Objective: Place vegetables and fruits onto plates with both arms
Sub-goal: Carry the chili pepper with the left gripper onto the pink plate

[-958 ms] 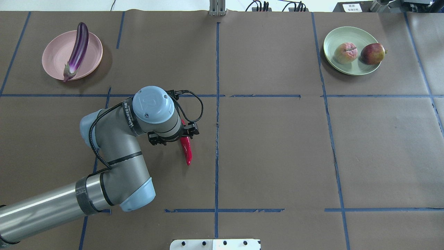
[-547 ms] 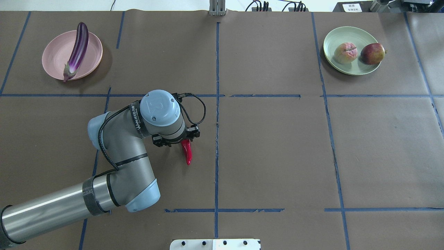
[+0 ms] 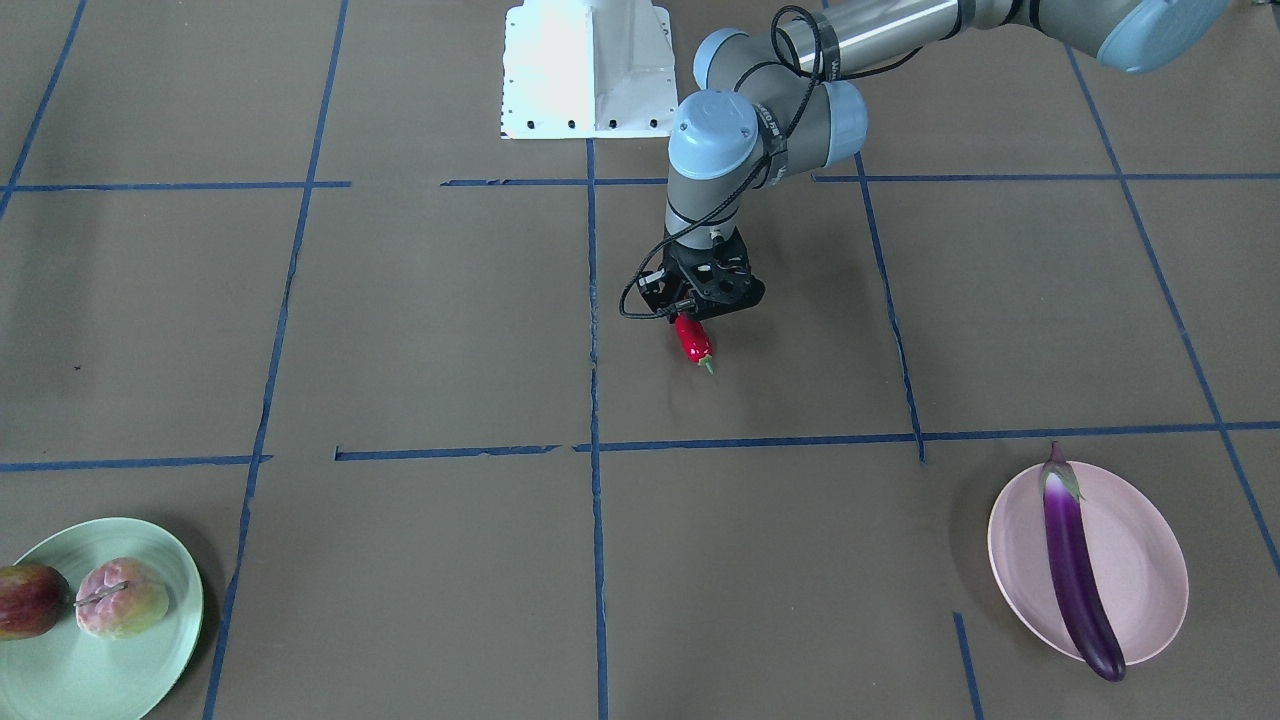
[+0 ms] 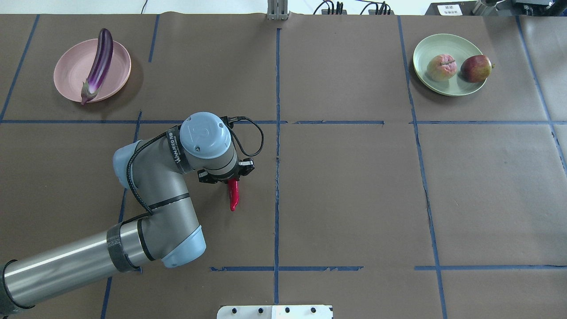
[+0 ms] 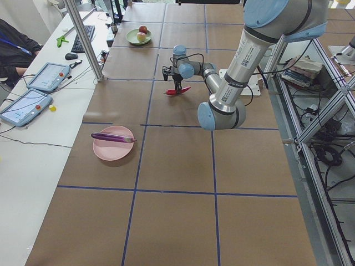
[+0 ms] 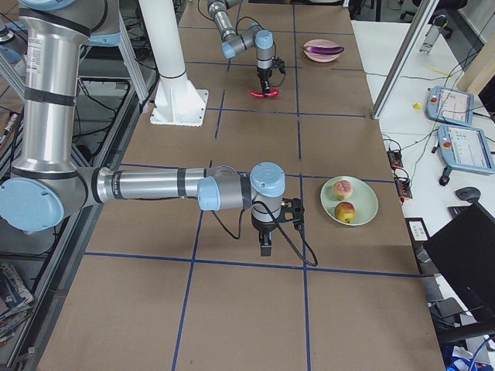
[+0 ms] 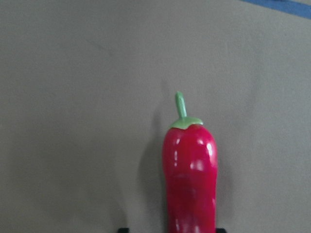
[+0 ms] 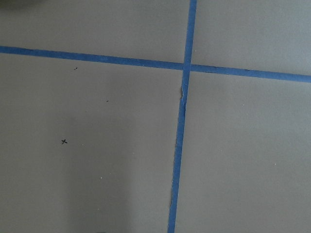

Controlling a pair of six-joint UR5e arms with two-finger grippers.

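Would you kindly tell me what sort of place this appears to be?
Probably a robotics lab: a table gridded with blue tape, teach pendants on a side desk, and a white mounting base.

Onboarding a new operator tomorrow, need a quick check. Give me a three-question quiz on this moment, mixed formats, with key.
1. True or false: the pale fruit and the dark red apple both sit on the green plate.
2. Fill in: the eggplant lies on the ___ plate.
3. The left end effector is closing on: A. nothing; B. the chili pepper; C. the eggplant.
Key: 1 true. 2 pink plate. 3 B.
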